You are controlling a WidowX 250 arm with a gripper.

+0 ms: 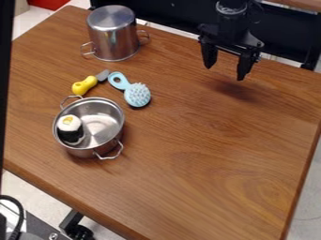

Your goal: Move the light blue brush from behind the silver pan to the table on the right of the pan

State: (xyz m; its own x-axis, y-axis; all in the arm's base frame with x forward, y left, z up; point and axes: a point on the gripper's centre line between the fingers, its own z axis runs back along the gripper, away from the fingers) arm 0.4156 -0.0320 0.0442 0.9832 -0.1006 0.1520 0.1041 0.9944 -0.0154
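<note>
Working from the left: a toy sushi roll (69, 127), white on top and dark around the side, is sitting inside an open metal pot (104, 124), over toward the left of its floor. The pot is standing upright, mouth up, its two wire handles sticking out, one toward the back and one toward the front. Just behind it a yellow-handled toy knife (85, 86) is lying on the wooden surface (207, 150), grey blade pointing toward the back and right. Farther back, an overturned pot (114, 40) is resting mouth down, bottom up. A light blue brush (136, 94) is lying beside the knife, looped handle toward the back, bristly head nearer the front. State of the work, judging by layout: the roll is counting as placed, sitting within the pot's walls; the knife and brush are lying loose outside both pots, no handling of either under way. Far right and back, the black hand (225, 71) is hanging above the surface, casting a soft shadow below. Its two fingers are pointing down and standing wide apart, holding nothing between them and touching nothing; the brush and overturned pot are lying nearest, both well apart from it.
</note>
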